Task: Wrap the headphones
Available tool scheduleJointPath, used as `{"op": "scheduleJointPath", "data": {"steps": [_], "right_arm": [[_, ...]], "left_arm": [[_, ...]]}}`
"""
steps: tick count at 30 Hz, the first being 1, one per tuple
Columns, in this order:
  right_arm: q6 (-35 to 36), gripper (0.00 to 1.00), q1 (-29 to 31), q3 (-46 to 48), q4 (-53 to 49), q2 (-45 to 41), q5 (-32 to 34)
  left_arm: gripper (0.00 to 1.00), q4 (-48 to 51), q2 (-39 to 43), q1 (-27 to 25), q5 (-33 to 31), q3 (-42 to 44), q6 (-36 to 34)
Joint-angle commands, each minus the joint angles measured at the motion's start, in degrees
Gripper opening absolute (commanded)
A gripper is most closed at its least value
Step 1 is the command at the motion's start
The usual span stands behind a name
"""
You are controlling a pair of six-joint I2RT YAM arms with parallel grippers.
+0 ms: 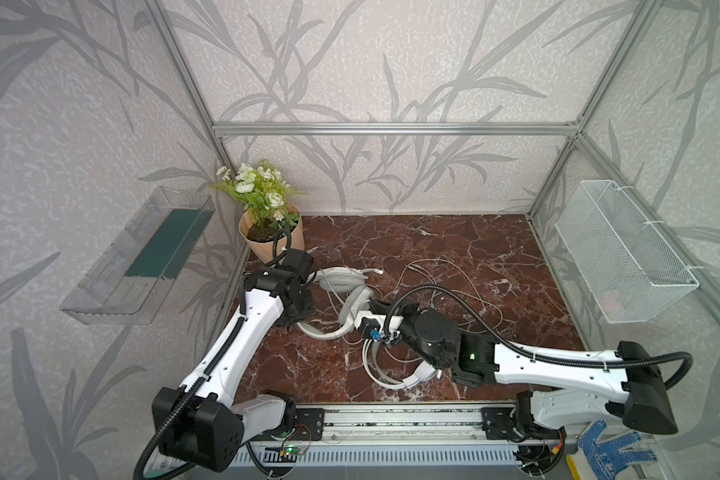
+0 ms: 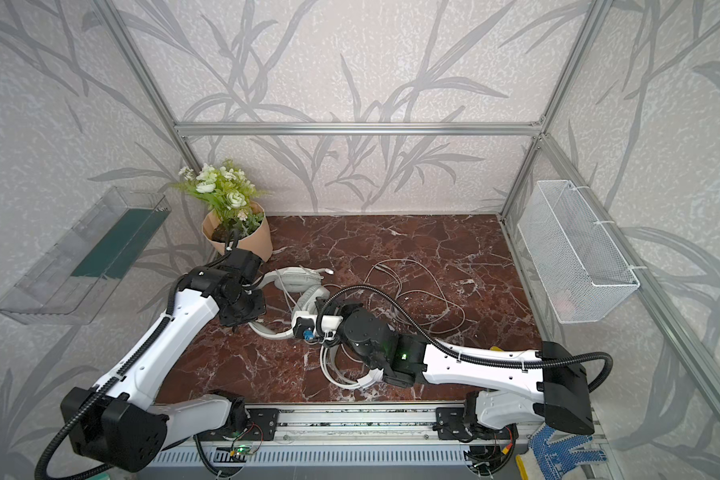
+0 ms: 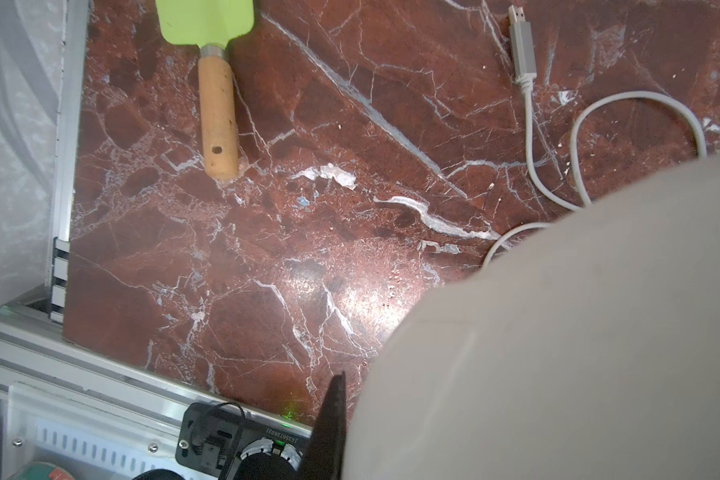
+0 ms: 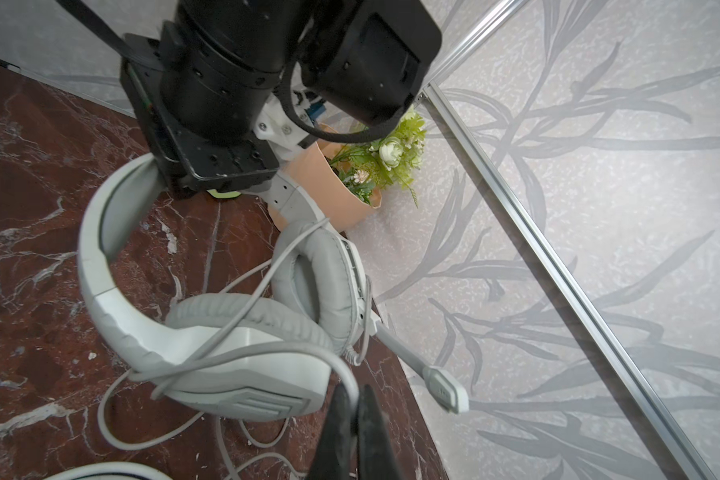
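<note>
On the left gripper (image 4: 196, 187), jaws pinch the grey headset (image 4: 142, 332) by its headband; on the right gripper (image 4: 354, 415), jaws pinch its cable (image 4: 267, 351).

Greyish-white headset (image 4: 208, 332) — I see it on its side on the marble top (image 1: 433, 232), padded cups together, boom mic jutting out, cable (image 4: 258, 348) looped over it | glossy white headset (image 1: 421, 372) — nearer the front edge, partly hidden | loose pale cables (image 1: 437, 260) — sprawled mid-table.
</note>
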State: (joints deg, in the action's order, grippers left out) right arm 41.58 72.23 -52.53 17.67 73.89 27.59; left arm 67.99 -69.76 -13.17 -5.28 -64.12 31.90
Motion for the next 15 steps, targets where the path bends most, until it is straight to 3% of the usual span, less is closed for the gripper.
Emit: {"op": "scheduleJointPath", "data": {"steps": [1,15], "right_arm": [[-1.59,0.00,-1.58,-2.66,5.08,-1.19,0.88],[-1.66,0.00,-2.04,-4.42,9.84,5.92,-2.69]], "left_arm": [[0.00,-2.14,0.85,-0.84,0.74,1.18,-0.22],[0.00,-1.64,-1.35,-3.66,2.51,-0.11,0.12]]}}
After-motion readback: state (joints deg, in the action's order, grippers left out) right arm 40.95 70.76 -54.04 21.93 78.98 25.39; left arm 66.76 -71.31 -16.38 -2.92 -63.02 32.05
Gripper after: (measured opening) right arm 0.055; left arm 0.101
